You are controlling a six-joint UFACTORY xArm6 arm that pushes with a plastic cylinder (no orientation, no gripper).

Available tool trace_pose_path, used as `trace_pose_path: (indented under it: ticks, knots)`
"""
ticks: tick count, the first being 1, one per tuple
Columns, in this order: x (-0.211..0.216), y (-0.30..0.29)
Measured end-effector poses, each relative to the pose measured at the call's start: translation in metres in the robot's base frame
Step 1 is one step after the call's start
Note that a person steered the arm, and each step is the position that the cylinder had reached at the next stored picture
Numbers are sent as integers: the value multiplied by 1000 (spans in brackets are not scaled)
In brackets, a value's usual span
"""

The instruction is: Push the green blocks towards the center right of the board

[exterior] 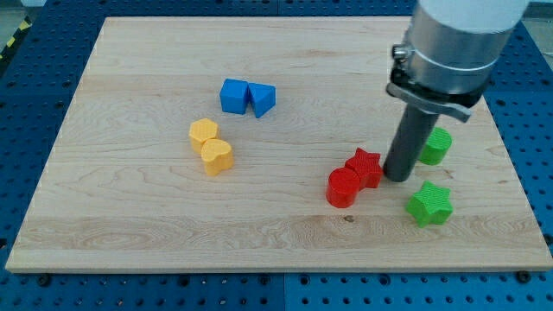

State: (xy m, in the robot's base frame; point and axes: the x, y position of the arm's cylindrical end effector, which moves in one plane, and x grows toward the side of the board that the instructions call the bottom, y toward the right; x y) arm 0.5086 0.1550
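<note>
A green round block lies at the view's right, partly hidden behind my rod. A green star block lies below it, nearer the view's bottom right. My tip rests on the board between the red star block on its left and the green round block on its right, and above-left of the green star. The rod hangs from a large grey cylinder at the view's top right.
A red round block touches the red star's lower left. A blue cube and a blue wedge-like block sit together at upper centre. Two yellow blocks sit left of centre. The board's right edge is close to the green blocks.
</note>
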Motion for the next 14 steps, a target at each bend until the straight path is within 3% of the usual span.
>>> trace_pose_path:
  ticks: [2, 5, 7, 8, 9, 11, 14]
  knots:
    - [-5, 60]
    - [60, 74]
    - [99, -1]
    - [95, -54]
    - [94, -56]
    - [57, 0]
    - [72, 6]
